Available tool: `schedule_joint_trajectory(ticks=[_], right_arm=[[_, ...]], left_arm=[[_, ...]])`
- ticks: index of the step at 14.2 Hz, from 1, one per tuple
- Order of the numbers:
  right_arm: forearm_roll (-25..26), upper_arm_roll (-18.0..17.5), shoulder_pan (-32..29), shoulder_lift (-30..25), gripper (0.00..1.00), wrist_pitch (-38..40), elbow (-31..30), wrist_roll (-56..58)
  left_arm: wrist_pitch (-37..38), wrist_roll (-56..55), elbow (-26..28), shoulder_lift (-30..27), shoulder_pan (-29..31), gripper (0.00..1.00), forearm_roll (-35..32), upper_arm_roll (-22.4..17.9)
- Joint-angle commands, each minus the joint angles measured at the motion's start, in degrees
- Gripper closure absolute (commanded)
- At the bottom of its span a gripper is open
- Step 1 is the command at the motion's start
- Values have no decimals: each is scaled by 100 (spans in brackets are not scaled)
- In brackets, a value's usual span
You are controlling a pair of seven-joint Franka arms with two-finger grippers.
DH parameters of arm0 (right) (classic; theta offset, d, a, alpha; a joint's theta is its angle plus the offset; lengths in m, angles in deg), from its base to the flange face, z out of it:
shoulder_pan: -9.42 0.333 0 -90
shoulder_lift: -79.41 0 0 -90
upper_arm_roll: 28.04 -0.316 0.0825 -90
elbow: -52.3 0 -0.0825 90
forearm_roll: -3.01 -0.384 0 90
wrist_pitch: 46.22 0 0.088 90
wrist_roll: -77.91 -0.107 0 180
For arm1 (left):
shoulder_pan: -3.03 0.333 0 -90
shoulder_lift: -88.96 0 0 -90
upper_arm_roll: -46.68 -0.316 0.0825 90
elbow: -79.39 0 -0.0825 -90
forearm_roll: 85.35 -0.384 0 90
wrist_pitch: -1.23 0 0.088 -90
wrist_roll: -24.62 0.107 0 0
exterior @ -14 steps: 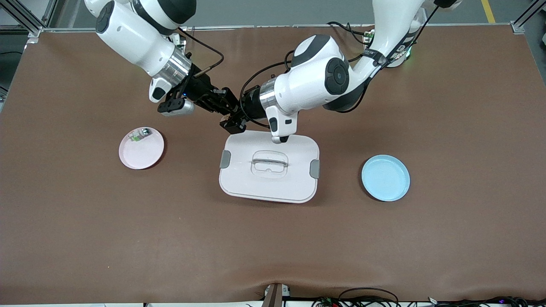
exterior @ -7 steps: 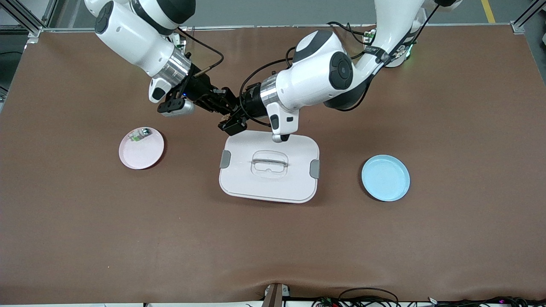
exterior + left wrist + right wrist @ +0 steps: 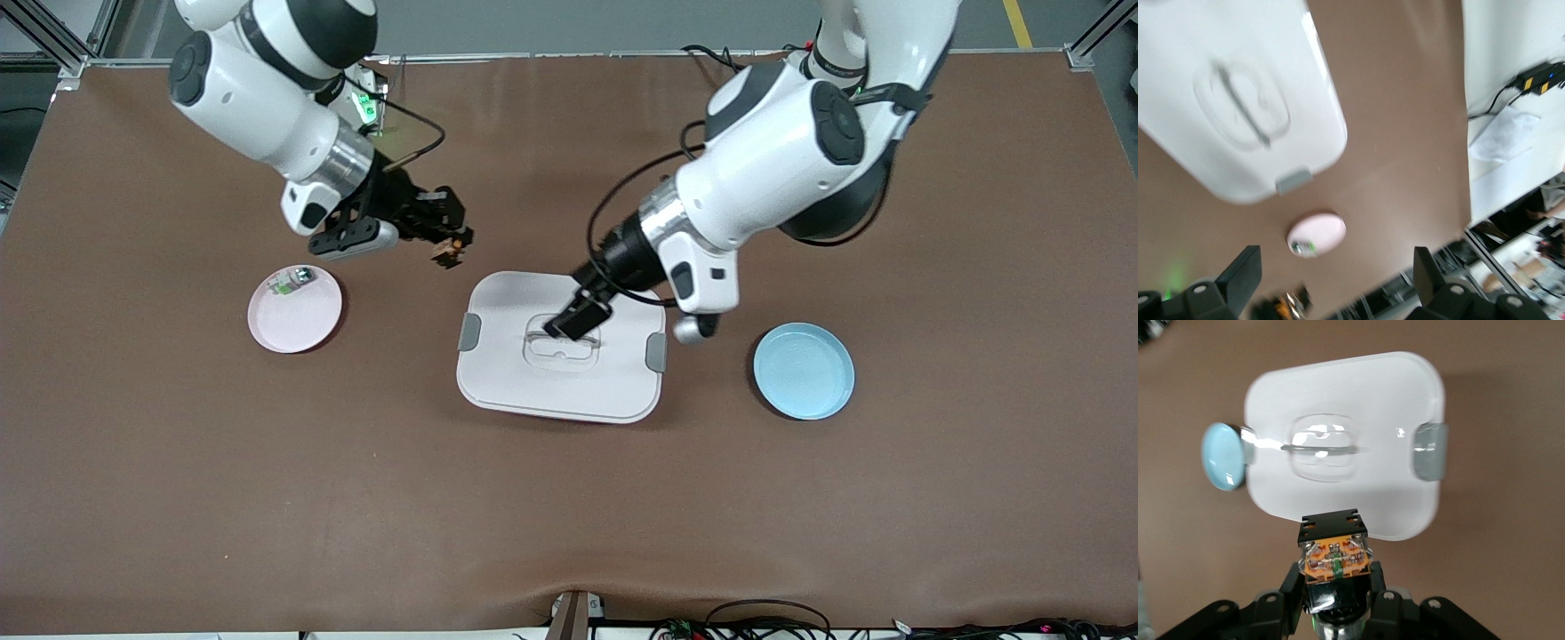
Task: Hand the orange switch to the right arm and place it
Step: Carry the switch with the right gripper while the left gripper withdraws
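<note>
switch: orange switch (image 3: 1335,561) is sitting clamped in the right gripper (image 3: 447,246), up in the air just off the white lid (image 3: 507,391) edge
left grip: left gripper (image 3: 576,319) is hanging over the lid's handle, fingers wide apart, holding nothing
next: prob the pink plate (image 3: 307,331), lying on the right-arm side of the lid, right arm being way closer

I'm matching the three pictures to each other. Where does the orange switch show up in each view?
Front view: the orange switch is held in the right gripper, over the table just past the white lid's edge.
Left wrist view: a blurred orange speck at the lower edge, probably the switch.
Right wrist view: the switch fills the lower middle, between the jaws.
Shared landmark: the white lid.
</note>
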Motion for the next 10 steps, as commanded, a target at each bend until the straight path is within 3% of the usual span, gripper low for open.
schedule_joint_trajectory(ticks=[1,6,10], right_arm=[[585,-45,-492,-117,89,622,24,897],[1929,-54,-1432,-82,89,1001,15,3533],[2432,-45,-2065,15,89,993,-20,5115]], left_arm=[[914,489,70,-303,293,0,-617,-11],[2488,1693,131,-594,934,0,-1637,-11],[3343,2414,105,-611,1164,0,-1911,-11]])
